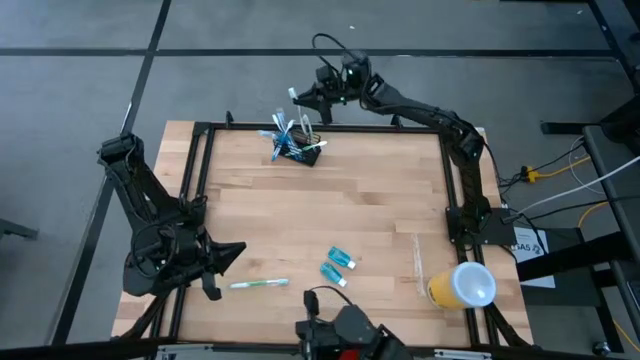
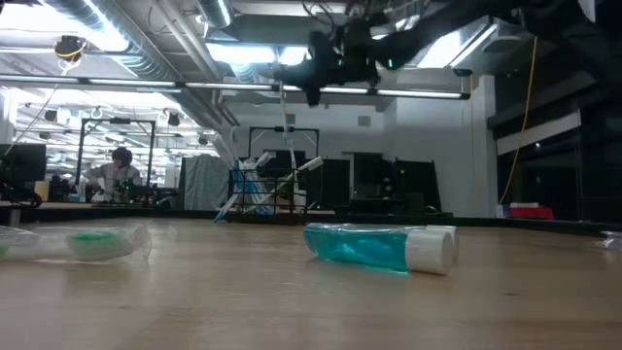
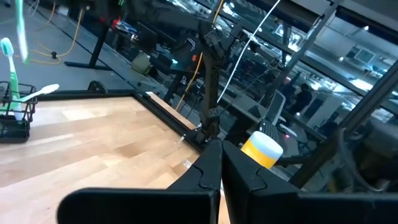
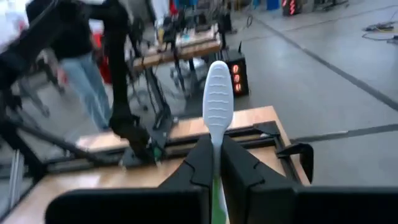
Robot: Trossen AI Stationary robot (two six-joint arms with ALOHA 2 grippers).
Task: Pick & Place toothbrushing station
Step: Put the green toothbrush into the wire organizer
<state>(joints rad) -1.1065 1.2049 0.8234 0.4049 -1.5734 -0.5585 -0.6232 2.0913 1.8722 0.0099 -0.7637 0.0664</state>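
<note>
Right gripper (image 1: 300,97), pinching a green-and-white toothbrush (image 4: 217,99) above the black wire-mesh holder (image 1: 297,147), risks snagging the crowded brushes and tipping it.

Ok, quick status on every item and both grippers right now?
Right gripper: shut on green-and-white toothbrush, raised above far edge.
Left gripper: shut, empty, near corner.
Mesh holder: upright, brushes inside.
Green toothbrush: lying flat.
Two toothpaste tubes: lying flat.
Yellow cup: upright.

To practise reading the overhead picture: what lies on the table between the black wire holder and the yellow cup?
In the high view, two small toothpaste tubes and a clear plastic strip lie between the wire holder and the yellow cup; otherwise bare wood.
</note>
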